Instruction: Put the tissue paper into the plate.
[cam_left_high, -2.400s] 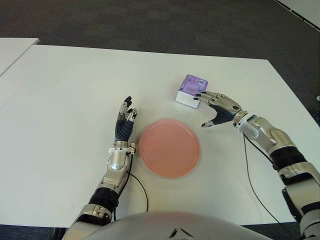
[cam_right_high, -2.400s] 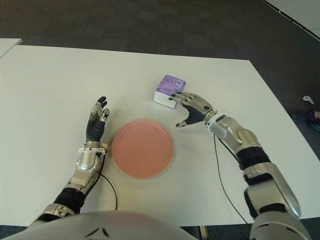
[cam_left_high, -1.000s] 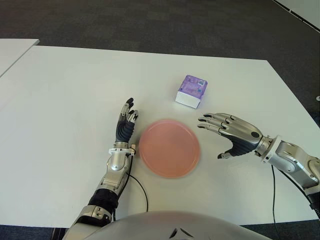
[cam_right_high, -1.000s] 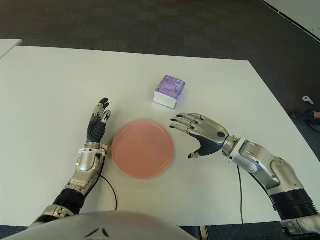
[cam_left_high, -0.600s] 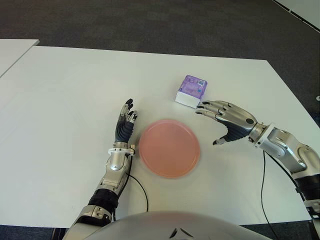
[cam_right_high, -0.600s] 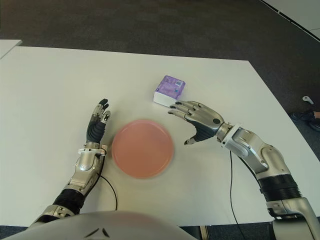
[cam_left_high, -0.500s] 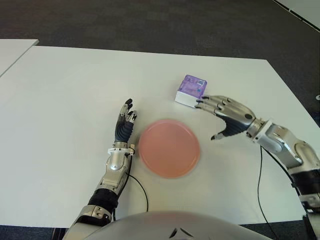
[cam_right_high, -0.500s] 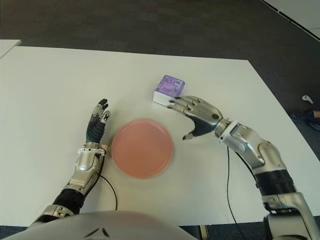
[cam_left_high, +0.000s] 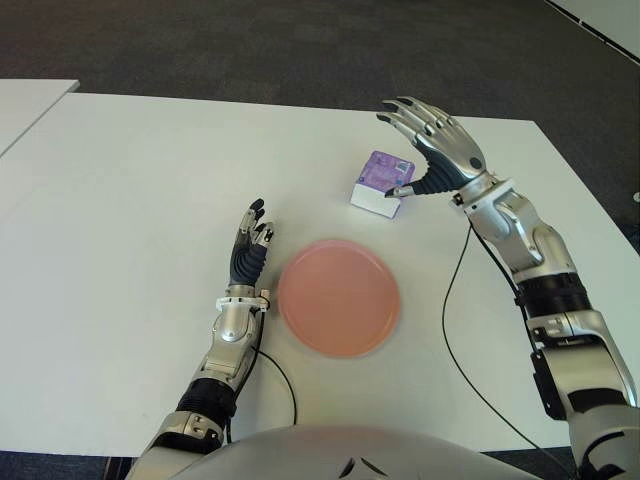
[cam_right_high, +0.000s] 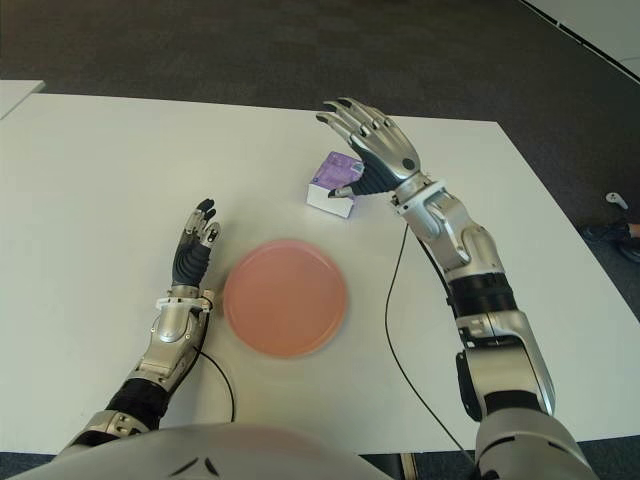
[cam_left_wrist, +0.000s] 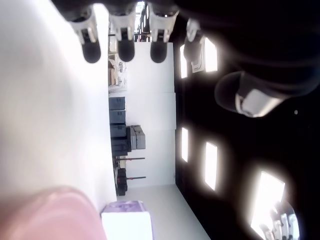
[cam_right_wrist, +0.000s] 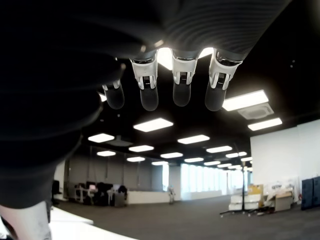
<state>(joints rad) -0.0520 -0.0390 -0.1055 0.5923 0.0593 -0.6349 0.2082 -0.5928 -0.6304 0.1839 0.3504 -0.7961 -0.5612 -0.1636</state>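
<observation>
— Across the frame, what is there, biggest first?

— White, matte tabletop (cam_left_high: 120, 180) fills most of it. Then the plate (cam_left_high: 339, 296), a smooth round pink disc with a shallow rim, low and centre. Smallest is the tissue paper (cam_left_high: 380, 183), a small boxy pack, purple printed top over white sides, upper right of the plate and well apart from it.

— What has just changed?

— Half a second ago the right hand (cam_left_high: 430, 150) lay low beside the pack; now it is lifted and tipped up behind it, fingers fanned wide, holding nothing. Only its thumb tip shows close to the pack's right edge; whether they touch, I cannot tell.

— Meaning?

— I judge no grasp has been made: the pack sits on the tabletop, not in the plate.

— The other hand?

— Left hand (cam_left_high: 250, 252) shows just left of the plate, fingers straight, empty.
</observation>
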